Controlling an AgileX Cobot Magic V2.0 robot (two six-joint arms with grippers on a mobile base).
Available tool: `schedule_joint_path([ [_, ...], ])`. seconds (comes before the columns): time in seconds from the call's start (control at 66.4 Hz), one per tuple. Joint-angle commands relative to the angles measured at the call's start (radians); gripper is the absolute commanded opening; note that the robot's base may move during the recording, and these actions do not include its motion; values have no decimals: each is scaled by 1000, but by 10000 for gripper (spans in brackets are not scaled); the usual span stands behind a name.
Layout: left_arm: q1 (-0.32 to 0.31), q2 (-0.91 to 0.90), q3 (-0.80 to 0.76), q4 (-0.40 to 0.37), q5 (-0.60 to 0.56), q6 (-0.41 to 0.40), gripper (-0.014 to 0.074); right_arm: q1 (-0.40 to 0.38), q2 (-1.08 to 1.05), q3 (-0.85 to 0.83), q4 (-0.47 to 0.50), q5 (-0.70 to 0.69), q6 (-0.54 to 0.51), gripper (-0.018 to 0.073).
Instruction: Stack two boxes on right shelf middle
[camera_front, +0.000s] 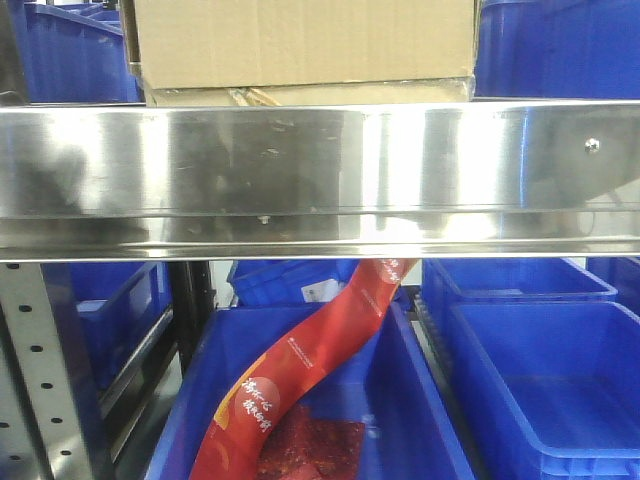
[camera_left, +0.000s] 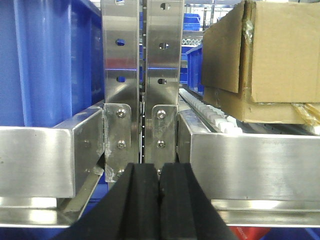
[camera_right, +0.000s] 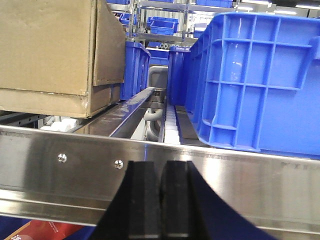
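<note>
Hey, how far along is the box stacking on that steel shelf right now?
Looks not yet begun: a single open cardboard box sits on the shelf, beside a blue bin. Nothing is in hand: the left hand and right hand are both shut and empty, in front of the rail. Stacking the two boxes still remains.
</note>
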Motion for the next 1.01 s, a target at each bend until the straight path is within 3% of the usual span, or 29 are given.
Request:
schedule_joint_path([
  [0.0, -7, -5, -1, 16, -20, -15, -111, -6, -4, 0, 9, -21, -6, -162],
  [0.166, -7, -5, -1, 16, -20, -55, -111, -6, -4, 0, 9, -21, -6, -162],
  [0.994, -7, -5, -1, 16, -20, -55, -111, -6, -4, 0, 9, -21, -6, -162],
])
